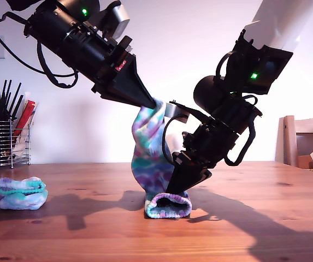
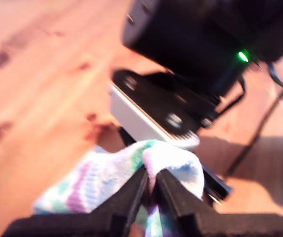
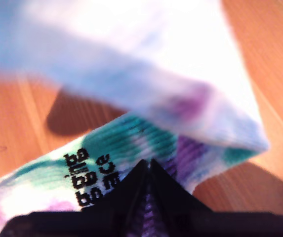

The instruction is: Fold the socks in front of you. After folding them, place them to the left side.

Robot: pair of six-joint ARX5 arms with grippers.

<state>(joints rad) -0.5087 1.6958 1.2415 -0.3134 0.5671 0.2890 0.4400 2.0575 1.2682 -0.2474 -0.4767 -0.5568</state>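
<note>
My first gripper (image 1: 155, 102) is pinching the top edge of a tie-dyed teal, purple and white ribbed knit sock (image 1: 152, 153), hanging below it. My second gripper (image 1: 176, 192) is pressing shut on its lower fold against the wooden table (image 1: 254, 218). A folded matching sock (image 1: 18, 193) is lying well apart, bare tabletop between.

The exterior view is taken from low down, near table (image 1: 265, 229) height, facing level across the wood toward a pale wall, both arms seen side-on at middling range; the first wrist view is aimed along closed fingers (image 2: 131, 197) down at the tabletop, very near, blurred; the second wrist view is likewise pressed close behind its fingers (image 3: 148, 190); the sock (image 1: 151, 158) pinched between fingertips is shared by all three.
</note>
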